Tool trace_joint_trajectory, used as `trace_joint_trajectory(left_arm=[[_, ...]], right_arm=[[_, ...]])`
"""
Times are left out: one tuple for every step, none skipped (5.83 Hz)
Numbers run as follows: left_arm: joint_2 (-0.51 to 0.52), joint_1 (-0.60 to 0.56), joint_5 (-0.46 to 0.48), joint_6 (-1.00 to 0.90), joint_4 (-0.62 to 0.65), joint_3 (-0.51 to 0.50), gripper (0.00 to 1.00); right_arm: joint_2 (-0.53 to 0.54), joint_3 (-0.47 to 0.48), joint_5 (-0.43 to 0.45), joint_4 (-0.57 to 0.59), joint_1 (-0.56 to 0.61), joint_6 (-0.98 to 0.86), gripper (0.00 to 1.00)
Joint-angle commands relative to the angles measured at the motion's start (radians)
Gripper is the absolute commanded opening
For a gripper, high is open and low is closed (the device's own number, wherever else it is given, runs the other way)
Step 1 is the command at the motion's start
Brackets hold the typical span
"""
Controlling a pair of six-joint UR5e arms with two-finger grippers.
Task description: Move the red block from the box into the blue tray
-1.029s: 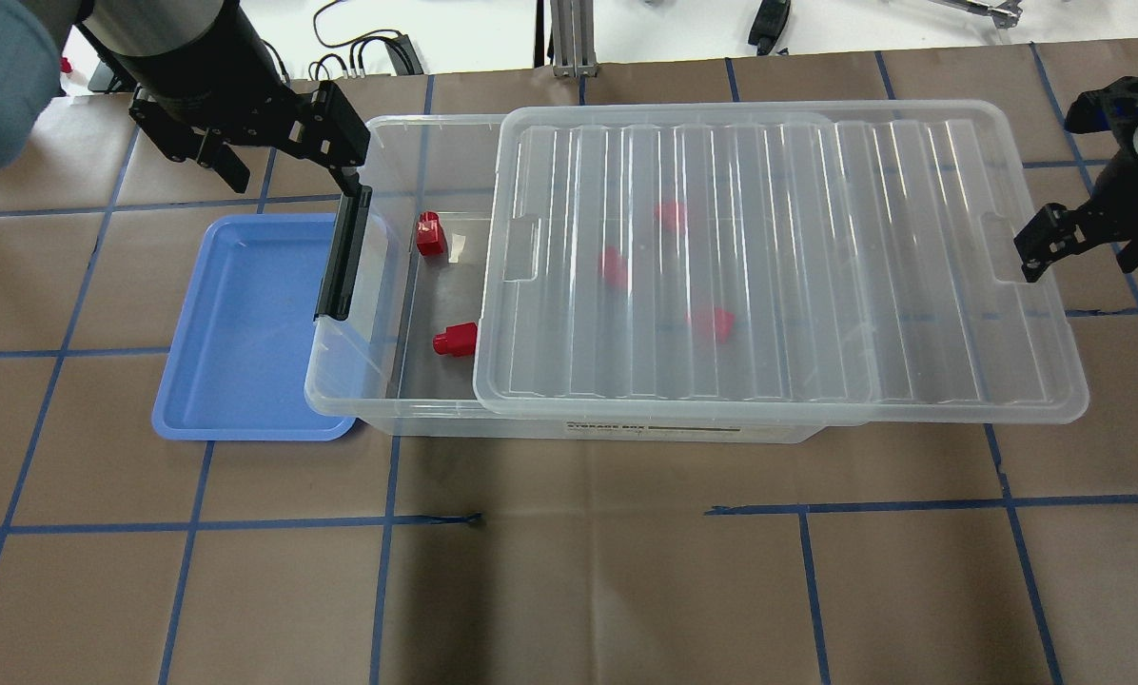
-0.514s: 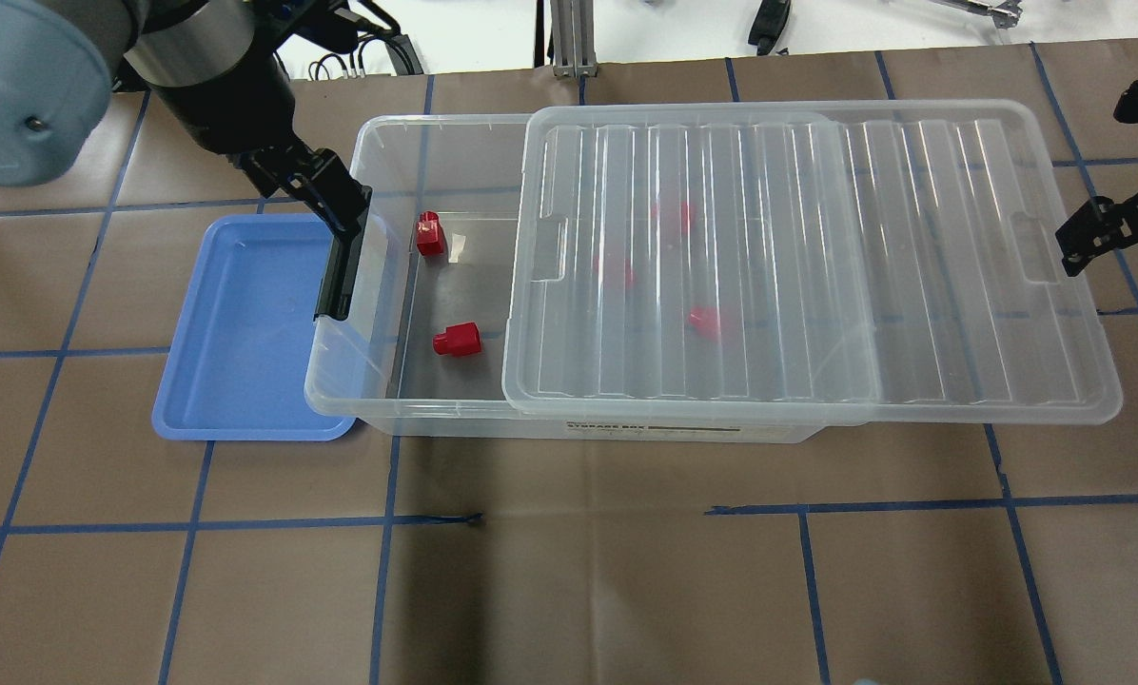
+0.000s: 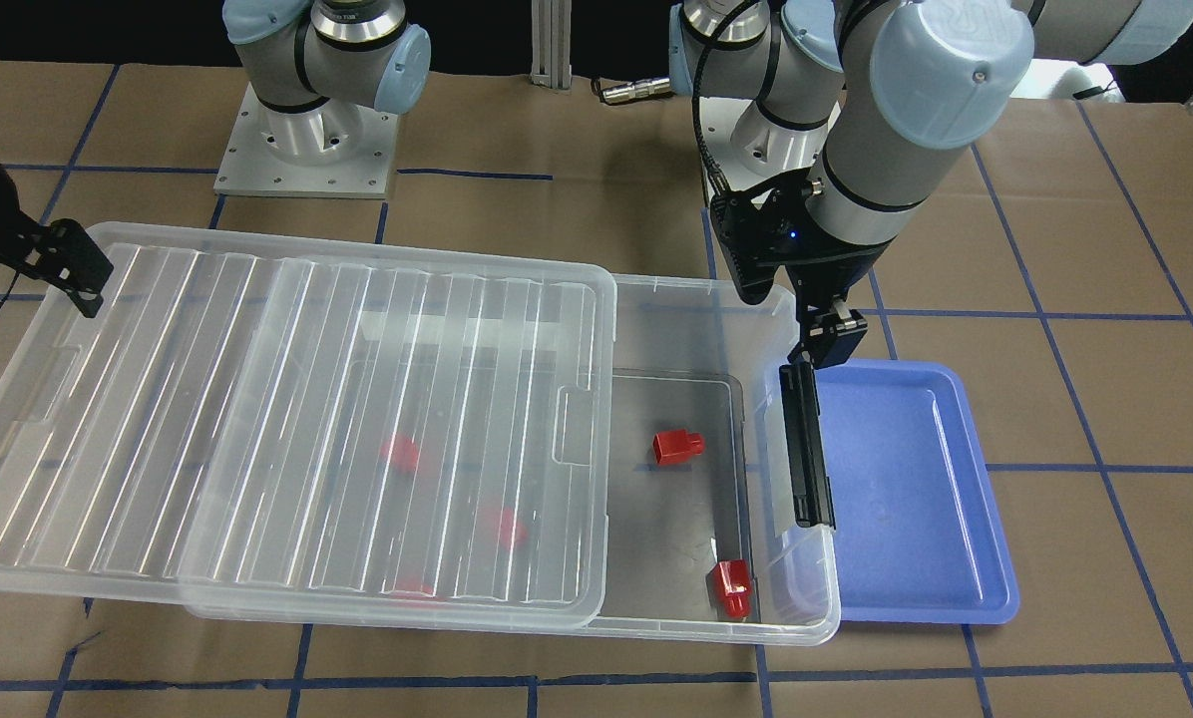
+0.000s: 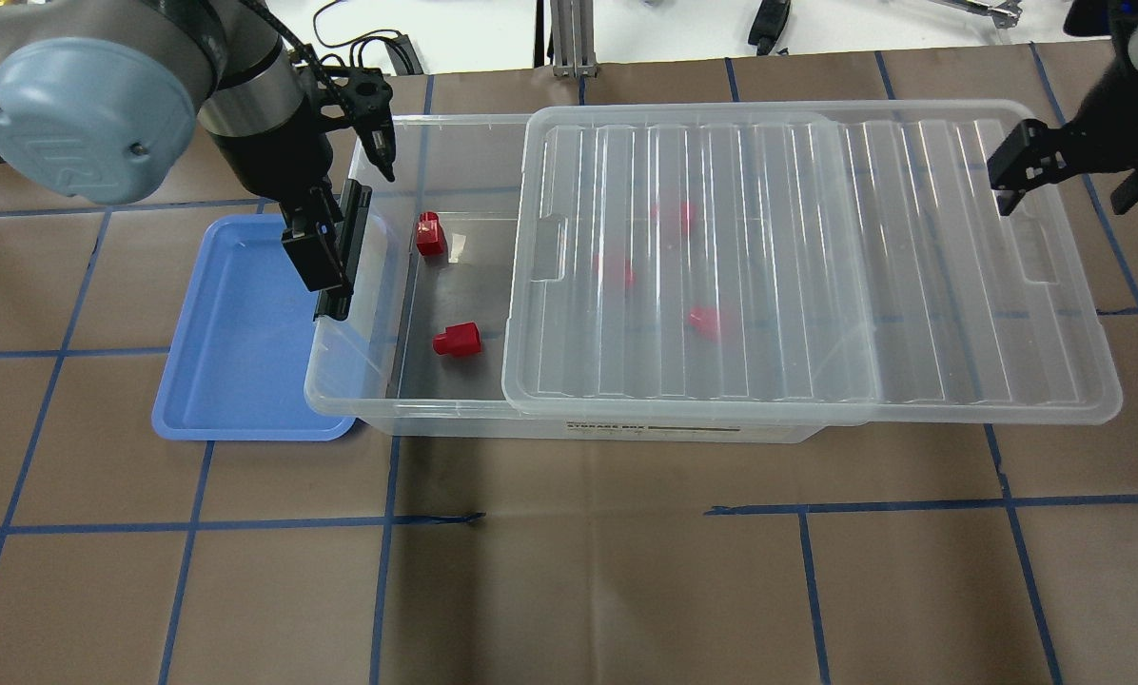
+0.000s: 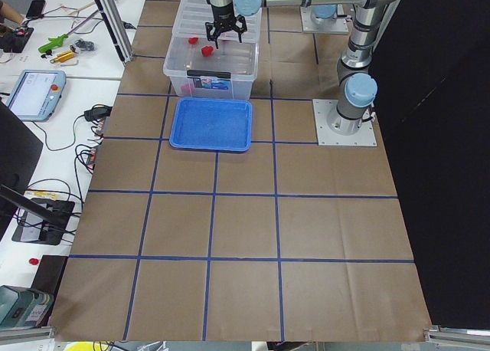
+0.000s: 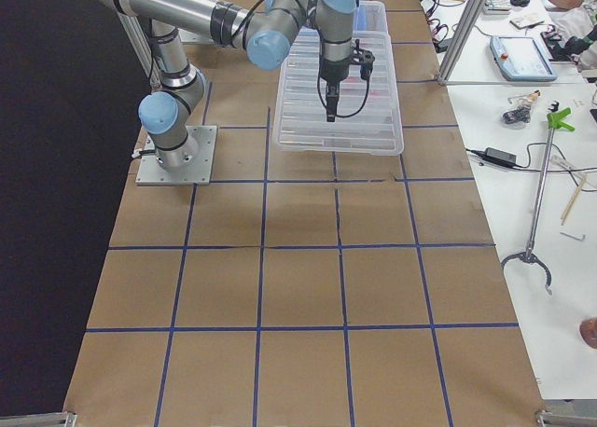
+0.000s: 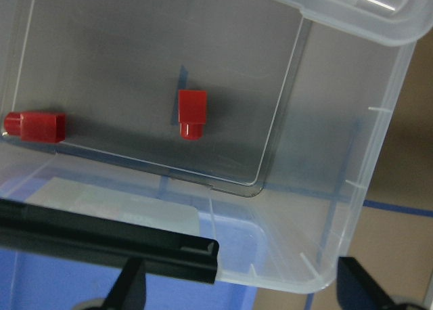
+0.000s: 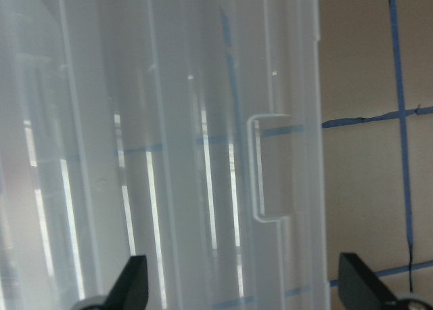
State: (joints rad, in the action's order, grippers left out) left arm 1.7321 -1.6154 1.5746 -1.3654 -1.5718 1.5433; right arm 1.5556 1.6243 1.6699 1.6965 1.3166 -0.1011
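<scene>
Front-facing: clear plastic storage box (image 3: 656, 299), its ribbed lid (image 3: 257, 419) offset frame-left, exposing two small red blocks (image 3: 678, 446) centre-right. A periwinkle-blue shallow tray (image 3: 906, 479) sits just beside its right end.
Overhead: the uncovered end affords descent room.
Left wrist: left fingers (image 7: 132, 286) spread, empty, above the end wall.
Right wrist: right fingers (image 8: 358, 283) spread, empty, over the lid.

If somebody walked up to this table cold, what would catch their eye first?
Probably the big clear box in the middle, its ribbed lid shifted toward the robot's right so two bright red blocks lie uncovered at the open end. Next, the empty blue tray beside that end, with the left gripper hanging over the latch, jaws open.
</scene>
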Motion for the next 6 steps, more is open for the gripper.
trace_joint_trajectory(left_arm=[[0.087,-0.017,-0.001,-0.185,0.106,0.018,0.98],[0.101,-0.023,-0.001,-0.187,0.201,0.075,0.98],[0.109,-0.023,-0.001,-0.184,0.357,0.169,0.98],[0.135,-0.027,-0.008,-0.172,0.468,0.232,0.98],[0.145,-0.027,-0.011,-0.150,0.476,0.245,0.98],[0.184,-0.030,-0.011,-0.103,0.477,0.247,0.98]], right_arm=[[-0.031,-0.108,-0.025,-0.093,0.183,0.255,1.00],[-0.037,-0.113,-0.063,-0.095,0.222,0.326,1.00],[-0.040,-0.113,-0.118,-0.097,0.230,0.328,1.00],[-0.040,-0.113,-0.117,-0.098,0.230,0.316,1.00],[-0.040,-0.110,-0.117,-0.098,0.230,0.316,1.00],[-0.042,-0.106,-0.110,-0.098,0.228,0.316,1.00]])
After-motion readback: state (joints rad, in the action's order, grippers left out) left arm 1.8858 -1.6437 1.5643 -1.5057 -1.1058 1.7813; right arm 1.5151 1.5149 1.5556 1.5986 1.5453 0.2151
